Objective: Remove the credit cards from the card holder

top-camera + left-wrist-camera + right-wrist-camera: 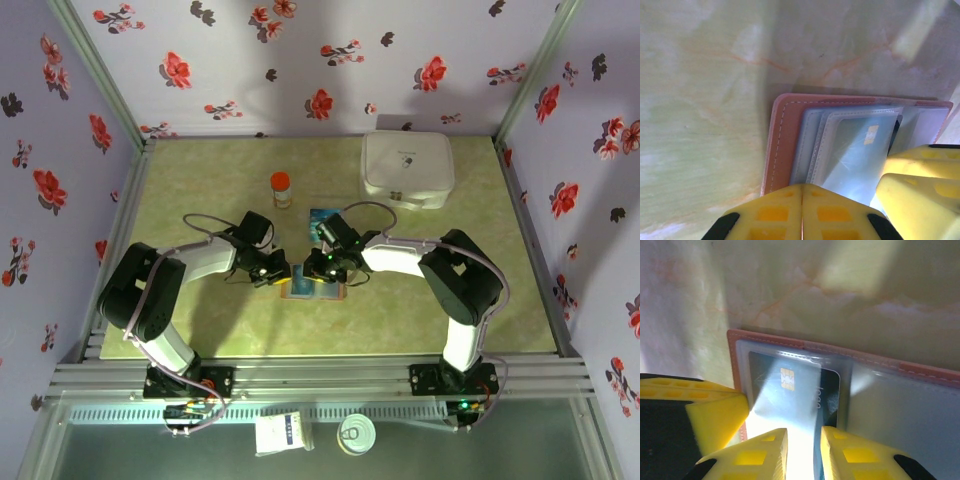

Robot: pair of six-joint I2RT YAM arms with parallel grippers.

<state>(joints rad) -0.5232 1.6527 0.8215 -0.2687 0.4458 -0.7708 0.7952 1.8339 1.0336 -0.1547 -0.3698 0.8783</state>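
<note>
The card holder (312, 288) lies open on the table between my two grippers, brown rim (782, 145) and blue-grey clear pockets up. A dark teal credit card (790, 390) with a gold chip sits under the clear pocket (860, 150). My left gripper (802, 197) is shut, its tips on the holder's left panel (280, 275). My right gripper (804, 447) stands narrowly open, its fingertips (775, 445) down over the near edge of that card (322, 270). Another teal card (322, 217) lies loose on the table behind the holder.
An orange-capped bottle (282, 188) stands behind the left gripper. A white rounded case (405, 170) sits at the back right. Flowered walls close in the table (200, 180) on three sides. The two grippers' fingers nearly touch over the holder.
</note>
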